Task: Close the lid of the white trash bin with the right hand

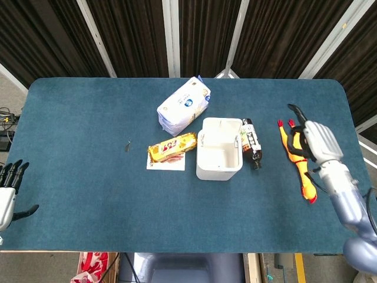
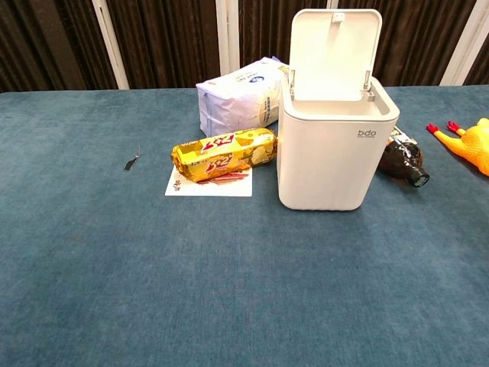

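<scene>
The white trash bin (image 1: 218,157) (image 2: 335,149) stands mid-table with its lid (image 2: 333,53) swung up and upright at the back; the inside looks empty. My right hand (image 1: 315,140) hovers over the rubber chicken, well to the right of the bin, one finger extended, the others curled in, and holding nothing. My left hand (image 1: 7,191) hangs at the table's front left edge, fingers spread and empty. Neither hand shows in the chest view.
A yellow rubber chicken (image 1: 297,154) (image 2: 467,141) lies right of the bin, a dark bottle (image 1: 251,143) (image 2: 401,159) right beside it. A yellow snack pack (image 1: 171,147) on a white card and a white bag (image 1: 184,105) lie to the bin's left.
</scene>
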`<state>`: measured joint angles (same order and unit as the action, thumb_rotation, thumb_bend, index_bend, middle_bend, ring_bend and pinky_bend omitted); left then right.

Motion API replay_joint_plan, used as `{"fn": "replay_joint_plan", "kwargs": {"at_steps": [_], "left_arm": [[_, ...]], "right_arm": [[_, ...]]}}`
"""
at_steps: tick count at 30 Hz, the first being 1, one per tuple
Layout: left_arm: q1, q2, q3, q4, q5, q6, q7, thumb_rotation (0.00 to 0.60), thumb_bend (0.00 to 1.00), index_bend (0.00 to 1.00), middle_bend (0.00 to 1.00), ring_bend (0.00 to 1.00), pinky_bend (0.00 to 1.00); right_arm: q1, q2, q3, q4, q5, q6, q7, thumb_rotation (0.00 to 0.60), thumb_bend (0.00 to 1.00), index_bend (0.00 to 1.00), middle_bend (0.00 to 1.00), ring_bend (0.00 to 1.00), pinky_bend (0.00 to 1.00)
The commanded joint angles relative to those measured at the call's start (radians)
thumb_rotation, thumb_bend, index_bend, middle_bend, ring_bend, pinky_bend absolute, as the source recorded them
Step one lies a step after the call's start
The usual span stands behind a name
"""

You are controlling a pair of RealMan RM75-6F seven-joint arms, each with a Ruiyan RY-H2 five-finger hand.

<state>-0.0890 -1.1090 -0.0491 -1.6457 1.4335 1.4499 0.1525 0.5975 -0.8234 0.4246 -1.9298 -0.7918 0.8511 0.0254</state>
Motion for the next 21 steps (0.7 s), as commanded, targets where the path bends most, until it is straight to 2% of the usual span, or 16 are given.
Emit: {"fn": "replay_joint_plan", "kwargs": {"at_steps": [1, 9, 14, 21], "left_arm": [[-0.003, 0.001, -0.001, -0.001, -0.004, -0.006, -0.002, 0.600, 0.00, 0.00, 0.00, 0.00, 0.00], [-0.011, 0.012, -0.005, -0.007, -0.032, -0.036, -0.020, 0.600, 0.00, 0.00, 0.00, 0.00, 0.00], [-0.012, 0.016, -0.004, -0.009, -0.038, -0.042, -0.025, 0.600, 0.00, 0.00, 0.00, 0.00, 0.00], [-0.013, 0.021, -0.003, -0.014, -0.043, -0.048, -0.030, 0.600, 0.00, 0.00, 0.00, 0.00, 0.00]], "right_arm": [[0.094, 0.005, 0.013, 0.010, 0.113, -0.080, -0.046, 0.600, 0.72, 0.00, 0.72, 0.84, 0.88], [0.286, -0.053, -0.038, 0.056, 0.339, -0.164, -0.127, 0.600, 0.74, 0.08, 0.72, 0.85, 0.88], [0.348, -0.077, -0.071, 0.057, 0.412, -0.142, -0.163, 0.600, 0.75, 0.18, 0.72, 0.85, 0.88], [0.407, -0.095, -0.101, 0.038, 0.462, -0.118, -0.201, 0.600, 0.75, 0.19, 0.72, 0.85, 0.88]]}}
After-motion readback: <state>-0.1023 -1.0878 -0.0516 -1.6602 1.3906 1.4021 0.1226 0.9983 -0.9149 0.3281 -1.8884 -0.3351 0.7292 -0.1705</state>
